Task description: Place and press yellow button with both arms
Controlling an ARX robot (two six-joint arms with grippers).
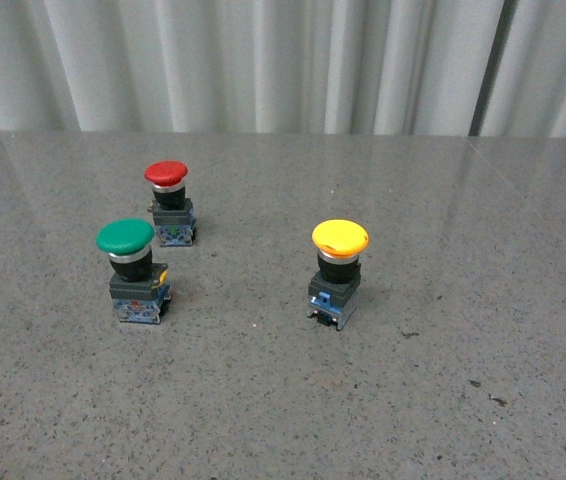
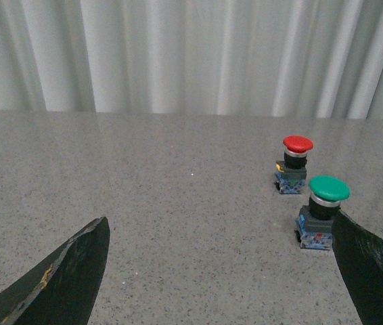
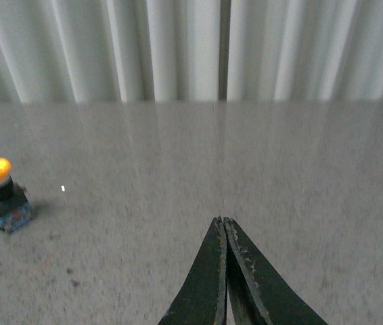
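- Front view: yellow button (image 1: pixel 340 272) upright on grey speckled table (image 1: pixel 443 400), right of centre, standing alone with its yellow mushroom cap on top, black collar below and blue-grey base on the surface.
- Same view: green button (image 1: pixel 131 270) upright at left, red button (image 1: pixel 170 203) just behind it and slightly to its right; the two near each other but apart, both well clear of the yellow one.
- Pale pleated curtain (image 1: pixel 283 60) hanging along the far edge of the table.
- No arm or gripper visible from the front camera.
- Left wrist view: left gripper (image 2: pixel 225 271) spread wide, one dark finger (image 2: pixel 70 277) at one side of the frame and the other at the opposite side, nothing between them but bare tabletop.
- Same view: green button (image 2: pixel 321 212) just beyond one finger's edge, contact impossible to tell; red button (image 2: pixel 294 164) a little farther back.
- Right wrist view: right gripper (image 3: pixel 224 227) clenched, its two dark fingertips (image 3: pixel 213 264) pressed together with nothing held, poised above bare table.
- Same view: yellow button (image 3: pixel 1 193) well off to the side of the closed tips, tilted in frame, standing on the table and untouched.
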